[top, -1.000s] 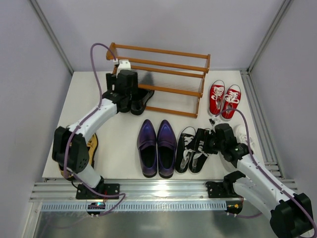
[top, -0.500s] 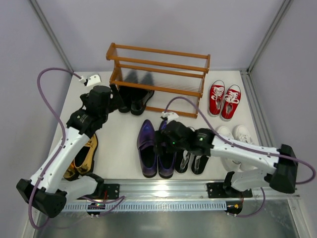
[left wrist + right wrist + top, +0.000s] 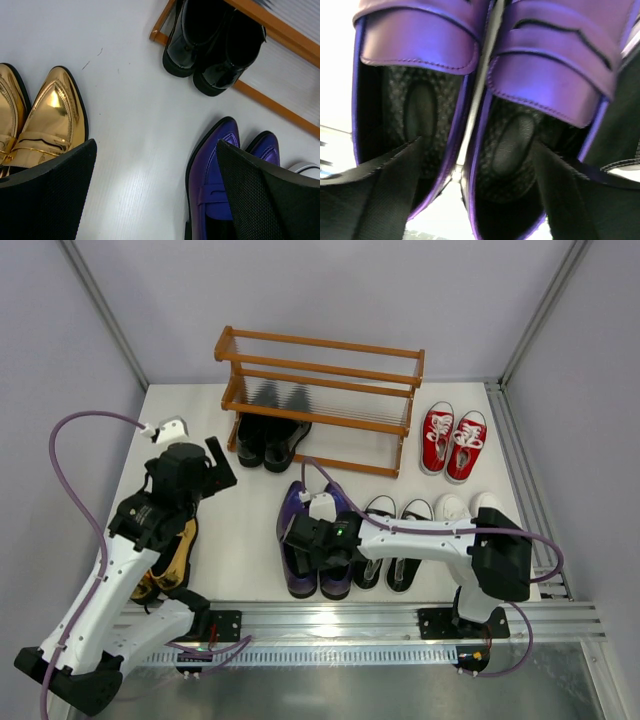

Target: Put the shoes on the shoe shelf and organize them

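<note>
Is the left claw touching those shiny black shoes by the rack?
Apart. In the left wrist view, bare table lies between the open left gripper and the black dress shoes.

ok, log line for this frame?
left gripper: jaws open, empty, near gold loafers | right gripper: jaws open over purple loafers | black dress shoes: at shoe shelf base

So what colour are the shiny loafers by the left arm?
Gold loafers, best in left wrist view.

Your left gripper (image 3: pixel 221 468) has backed away from the black dress shoes (image 3: pixel 268 440) under the shelf (image 3: pixel 320 345) and now hangs, jaws apart, near the gold loafers (image 3: pixel 165 565). Your right gripper (image 3: pixel 295 538) has swung left off the black-and-white sneakers (image 3: pixel 392 540), jaws spread over the purple loafers (image 3: pixel 295 505). The white sneakers (image 3: pixel 465 507) are partly covered by your right arm.
</note>
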Robot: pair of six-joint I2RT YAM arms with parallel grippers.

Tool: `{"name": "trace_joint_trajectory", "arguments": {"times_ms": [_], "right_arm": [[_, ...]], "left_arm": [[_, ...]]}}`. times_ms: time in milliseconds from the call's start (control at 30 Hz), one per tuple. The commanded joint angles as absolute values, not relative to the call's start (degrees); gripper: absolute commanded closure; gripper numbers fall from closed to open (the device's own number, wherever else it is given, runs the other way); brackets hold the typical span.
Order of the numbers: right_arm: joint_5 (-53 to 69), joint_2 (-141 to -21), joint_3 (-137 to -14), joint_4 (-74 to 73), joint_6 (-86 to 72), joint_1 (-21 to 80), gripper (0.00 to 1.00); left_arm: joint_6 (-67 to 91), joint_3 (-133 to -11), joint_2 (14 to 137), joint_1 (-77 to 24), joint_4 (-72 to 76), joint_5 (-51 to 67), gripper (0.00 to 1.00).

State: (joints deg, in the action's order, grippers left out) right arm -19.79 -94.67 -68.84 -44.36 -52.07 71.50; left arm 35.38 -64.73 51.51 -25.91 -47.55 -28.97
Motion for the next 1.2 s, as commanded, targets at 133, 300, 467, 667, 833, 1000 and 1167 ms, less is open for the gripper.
{"name": "trace_joint_trajectory", "arguments": {"times_ms": [133,300,467,667,833,1000,1167], "right_arm": [[-14.77,-97.72,-64.25,-34.90,-56.16,72.25,0.63],[-15.46,-98.18,-64.25,-36.03,-57.04,72.42,0.96],[-19.41,-92.66,-65.47,-42.25,-57.74,72.95,0.96],[-26.09,-86.75,-71.01,-52.71,-57.30,73.04,0.96],[-32.86,-85.43,-77.25,-59.49,-57.83,71.81,0.96],[-34.27,-85.60,-79.18,-59.59,-57.13,67.33,0.96],[-35.24,-87.10,-81.38,-60.91,-57.75,61.79,0.96]], "left_arm": [[34.72,-62.84,49.66,-26.02,-49.04,-27.60,0.00],[34.19,-62.23,49.22,-26.10,-49.30,-27.33,0.00],[34.01,-62.58,48.61,-26.02,-49.92,-26.90,0.00],[33.58,-63.81,47.81,-26.02,-50.27,-26.89,0.00],[33.31,-64.95,47.99,-26.10,-50.80,-26.89,0.00],[33.05,-65.83,48.25,-26.10,-51.50,-26.46,0.00],[32.87,-67.14,48.08,-26.02,-52.64,-26.45,0.00]]}}
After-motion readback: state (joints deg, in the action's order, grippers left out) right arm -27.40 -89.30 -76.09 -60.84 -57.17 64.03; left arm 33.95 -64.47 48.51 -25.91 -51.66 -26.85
